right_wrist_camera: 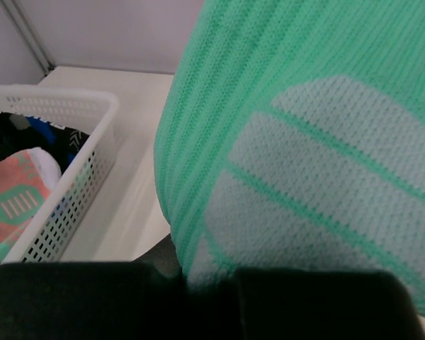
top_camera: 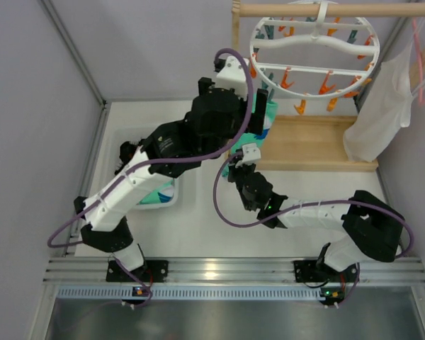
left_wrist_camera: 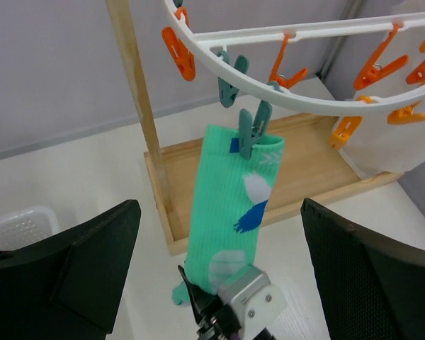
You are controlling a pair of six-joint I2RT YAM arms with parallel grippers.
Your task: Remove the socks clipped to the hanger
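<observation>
So, your green sock (left_wrist_camera: 230, 205) hangs from the white ring hanger (left_wrist_camera: 304, 99). One teal clip (left_wrist_camera: 249, 127) bites its top edge. The sock's long way runs up and down. Its open end is at the top, at the clip, and its foot end points down at the table (left_wrist_camera: 57, 177). In the left wrist view it leans a little, with the low end more to the left. It has pale patches and a blue mark on it.

Your right claw (left_wrist_camera: 205, 294) is pinched together on the low part of the sock. In the right wrist view the green cloth fills more than half of what you see and comes straight out of the dark fingers (right_wrist_camera: 304, 304).

Your left claw (top_camera: 261, 106) is up by the ring with its fingers (left_wrist_camera: 85, 262) wide apart. One finger is on each side of the sock, and neither one touches it.

Other clips on the ring, like the orange clips (left_wrist_camera: 382, 67), hold nothing that you can see. Just beside the sock stands a wooden post (left_wrist_camera: 138, 106), fixed in a wooden tray (left_wrist_camera: 304, 170).

Off to the left, a white basket (right_wrist_camera: 71, 177) sits on the table. A pink sock (right_wrist_camera: 18, 198) and some dark ones lie inside it.
</observation>
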